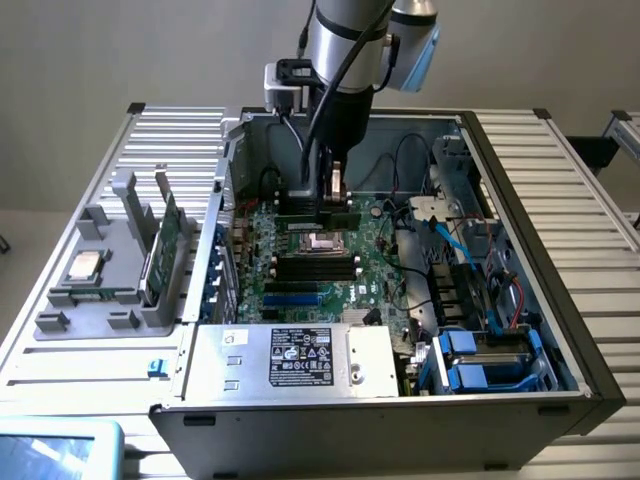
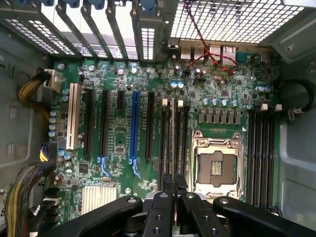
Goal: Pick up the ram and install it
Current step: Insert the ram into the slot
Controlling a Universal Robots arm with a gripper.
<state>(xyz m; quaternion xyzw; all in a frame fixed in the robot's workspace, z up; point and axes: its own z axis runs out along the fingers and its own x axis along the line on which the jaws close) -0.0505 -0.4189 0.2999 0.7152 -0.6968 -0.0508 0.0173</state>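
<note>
Pincer [image 2: 173, 181] up close, jaws nearly shut, nipping the ram [image 2: 172, 140] edge-on. Wide computer case [image 1: 300, 400], green motherboard [image 2: 118, 143] inside, then black memory slots [image 2: 162, 143] beside the processor socket [image 2: 217, 168], ram poised right over them. Light, stiff, brittle stick, I reckon: grip its upper edge, never the contacts.

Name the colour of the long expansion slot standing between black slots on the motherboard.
Blue. The slot shows best in the wrist view.

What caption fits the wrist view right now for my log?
End effector holding the ram edge-on over the black memory slots, beside the empty processor socket.
</note>
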